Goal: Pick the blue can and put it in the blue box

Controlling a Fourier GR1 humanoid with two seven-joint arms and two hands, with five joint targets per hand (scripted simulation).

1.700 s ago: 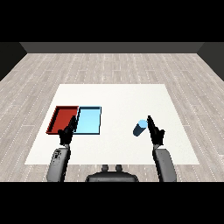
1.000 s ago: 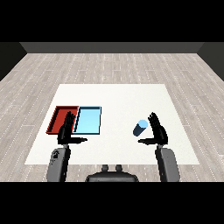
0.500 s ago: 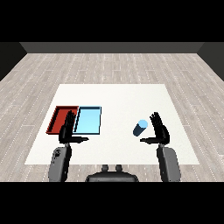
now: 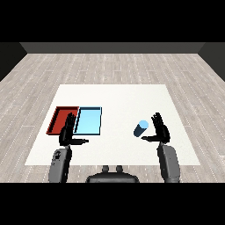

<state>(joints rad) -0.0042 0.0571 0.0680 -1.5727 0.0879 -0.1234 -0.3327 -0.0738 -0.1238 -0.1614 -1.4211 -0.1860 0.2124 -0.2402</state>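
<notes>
The blue can (image 4: 141,128) stands on the white desk (image 4: 118,99), right of centre and well apart from both trays. Its long axis runs roughly upright, tilted a little in this view so the pale round top end points up and away to the right, while the darker body slants down to the left toward the near edge.

The right hand (image 4: 160,131) is just beside the can on its right. Its fingers are straight and spread, pointing up and away across the desk, and the thumb reaches left toward the can's lower end; whether the thumb touches it cannot be told. The hand is wide and holds nothing.

The left hand (image 4: 68,132) sits at the near edge of the trays, overlapping the seam between the red tray (image 4: 56,119) and the blue tray (image 4: 91,119). Its fingers are also straight, pointing away, with the thumb stuck out to the right; it too is wide and holds nothing.

The two trays lie side by side, touching, on the left part of the desk, red on the outer side.
</notes>
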